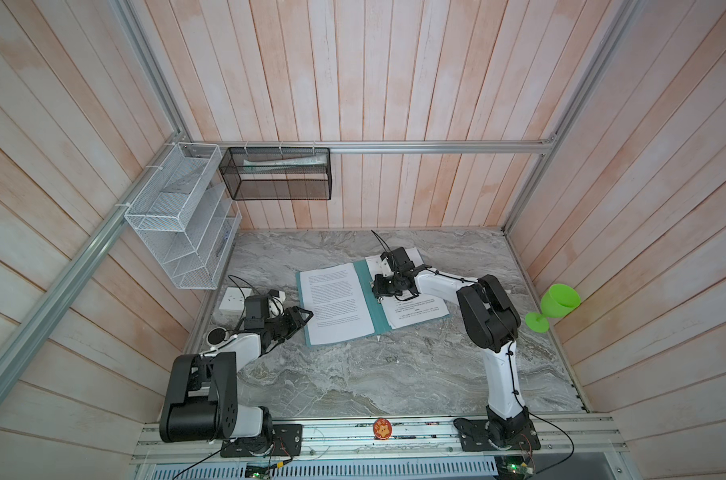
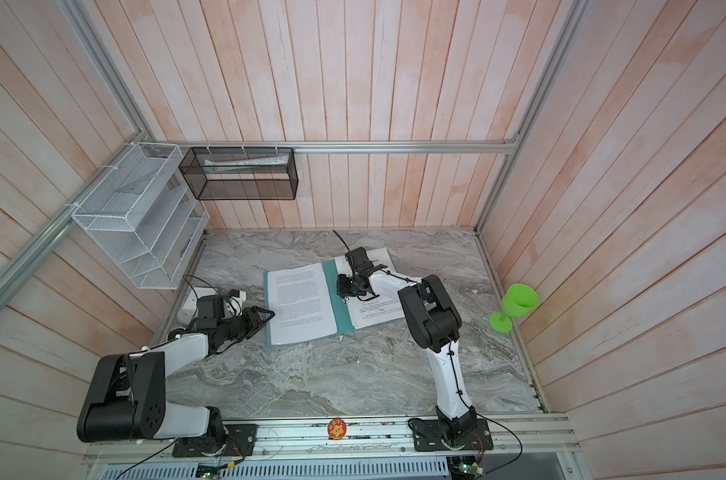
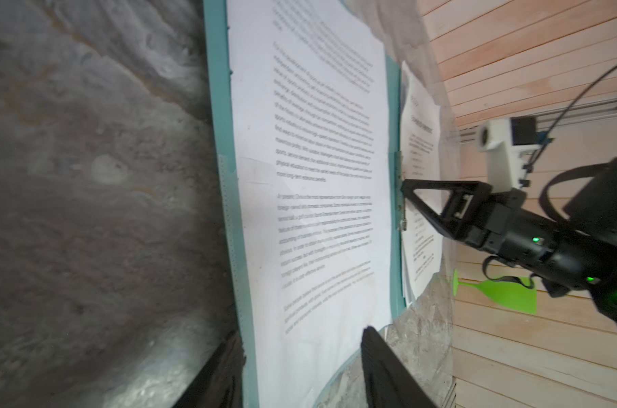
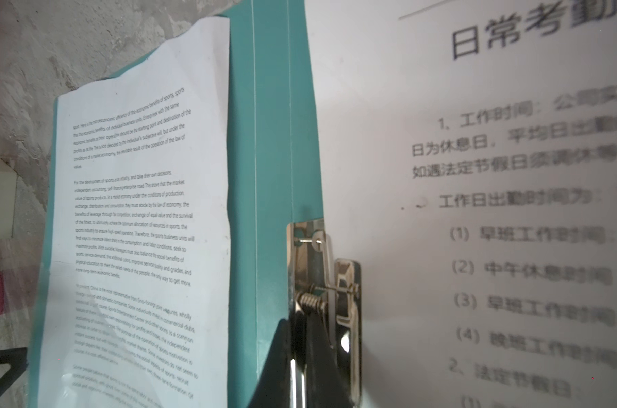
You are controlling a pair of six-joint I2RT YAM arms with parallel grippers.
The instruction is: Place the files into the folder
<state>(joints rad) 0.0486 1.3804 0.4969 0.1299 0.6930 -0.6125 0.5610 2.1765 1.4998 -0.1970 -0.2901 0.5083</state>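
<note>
In both top views the folder (image 1: 379, 319) lies open on the table (image 1: 353, 374), its outer edge just ahead of my left pincer (image 1: 305, 314) and its spine right under my right pincer (image 1: 379, 296). One of the files, an English sheet (image 1: 332, 303), lies in the clear pocket of the cover nearest the left pincer, and the other sheets (image 1: 419, 309) lie on the cover beyond the right pincer. In the left wrist view the left pincer (image 3: 300, 335) stands about half wide, with the near edge of the English sheet between its fingers (image 3: 377, 356), and I see no grip on it yet. Far ahead of it, the right pincer's tip meets the metal clip (image 3: 400, 166). In the right wrist view the right pincer (image 4: 310, 353) is closed, its tips against the sprung metal clip, whose plate overlaps the edge of the Chinese sheet (image 4: 476, 176). I cannot tell whether it pinches the lever or only presses it. I judge I am at the closing step: the right pincer holds the folder at the clip while the left goes for the cover's outer edge. The next move calls for closing on the left cover, with its sheet, then folding it across the spine to the right.
</note>
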